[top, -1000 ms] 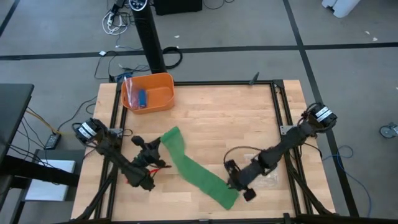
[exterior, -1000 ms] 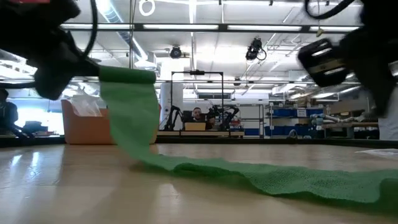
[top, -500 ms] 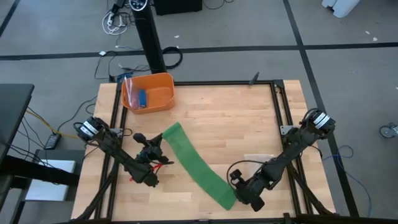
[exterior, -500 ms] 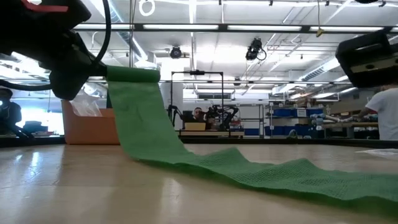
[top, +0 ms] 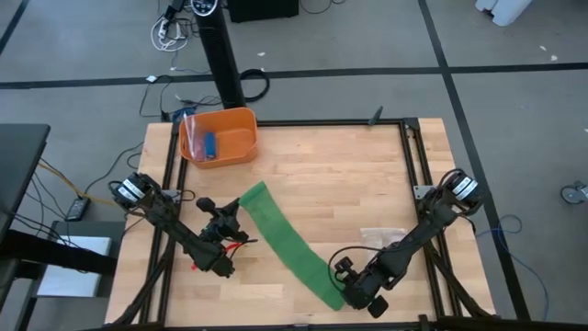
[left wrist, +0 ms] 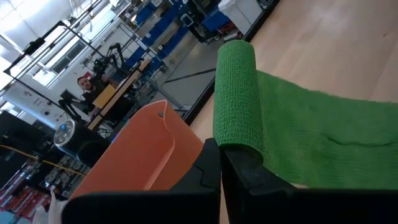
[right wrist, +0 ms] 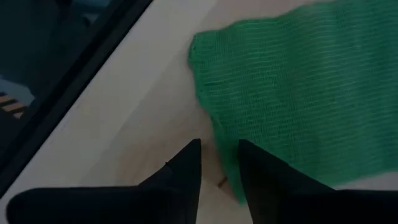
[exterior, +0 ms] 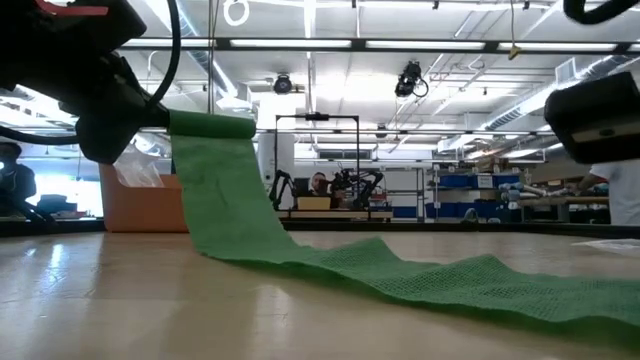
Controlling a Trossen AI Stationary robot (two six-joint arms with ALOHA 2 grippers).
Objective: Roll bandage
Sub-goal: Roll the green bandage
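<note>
Moved: right gripper [top: 356, 287] has slid nearer the bench's front edge, fingers slightly apart beside the strip's end.
Left gripper [top: 231, 226]: pinching the rolled end.
Bandage [top: 285, 243]: green knitted mesh strip, diagonal from bench centre to front.

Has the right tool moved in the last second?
Yes. In the high view the right tool has slid toward the table's near edge, away from the orange bin, and now sits by the bandage's loose end.

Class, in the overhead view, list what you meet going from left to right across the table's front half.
Left claw → bandage → right claw → clear plastic bag.
</note>
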